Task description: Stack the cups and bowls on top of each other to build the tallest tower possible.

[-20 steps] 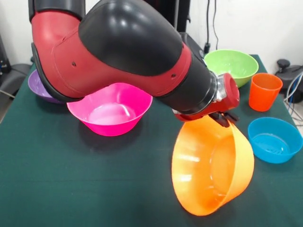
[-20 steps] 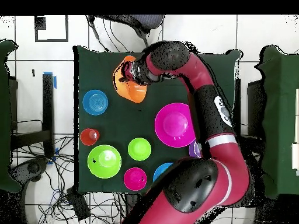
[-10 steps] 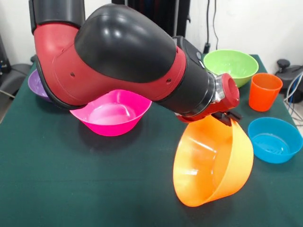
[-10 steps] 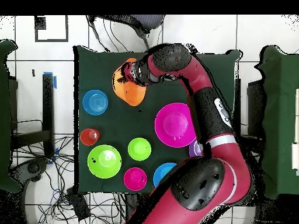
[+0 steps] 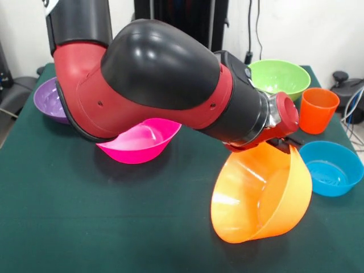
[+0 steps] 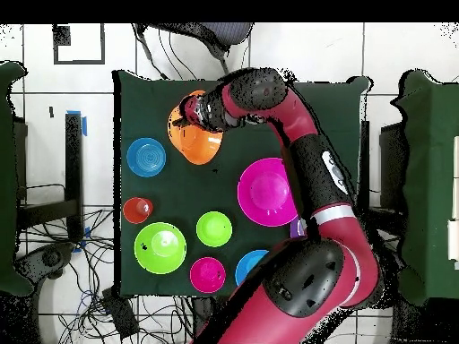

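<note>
The red and black robot arm (image 5: 159, 85) fills the upper centre of the front view, reaching from upper left down to the right. The dark green cloth-covered table (image 5: 68, 216) spans the lower frame. The large glossy orange plastic bowl (image 5: 261, 196) sits at lower right of the front view, tipped steeply on its side with its opening facing left, its upper rim held at the gripper (image 5: 280, 143); the gripper is clamped on that rim, and the bowl's lower edge is close to the cloth, contact not determinable. In the overhead view the same bowl lies at upper centre-left of the table. The large glossy pink plastic bowl (image 5: 139, 142) stands upright at centre-left, partly hidden by the arm. The light green plastic bowl (image 5: 280, 77) stands upright at upper right. The purple plastic bowl (image 5: 50, 101) shows at the left edge behind the arm. The blue plastic bowl (image 5: 333, 169) rests upright at right, just beside the orange bowl. The small orange tapered plastic tumbler (image 5: 317, 110) stands upright at upper right, between the light green and blue bowls.
</note>
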Robot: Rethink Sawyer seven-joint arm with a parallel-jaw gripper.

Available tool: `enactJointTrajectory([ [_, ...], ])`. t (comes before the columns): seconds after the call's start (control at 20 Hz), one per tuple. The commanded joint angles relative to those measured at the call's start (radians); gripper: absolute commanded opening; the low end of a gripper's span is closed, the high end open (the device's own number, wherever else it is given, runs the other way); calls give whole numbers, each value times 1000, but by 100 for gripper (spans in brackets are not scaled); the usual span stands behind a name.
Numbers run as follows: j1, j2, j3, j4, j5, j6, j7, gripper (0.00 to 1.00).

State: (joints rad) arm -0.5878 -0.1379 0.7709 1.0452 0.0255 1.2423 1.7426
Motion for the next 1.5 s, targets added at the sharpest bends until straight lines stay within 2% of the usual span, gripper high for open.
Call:
enactJointTrajectory([
  [0.05, 34, 130, -10, -39, -58, 6, -209, 0],
  [0.55, 34, 144, -4, -102, -81, 66, -252, 0],
  [1.15, 64, 204, 2, -282, -106, 233, -308, 0],
  [1.5, 51, 216, 5, -302, -113, 320, -329, 0],
])
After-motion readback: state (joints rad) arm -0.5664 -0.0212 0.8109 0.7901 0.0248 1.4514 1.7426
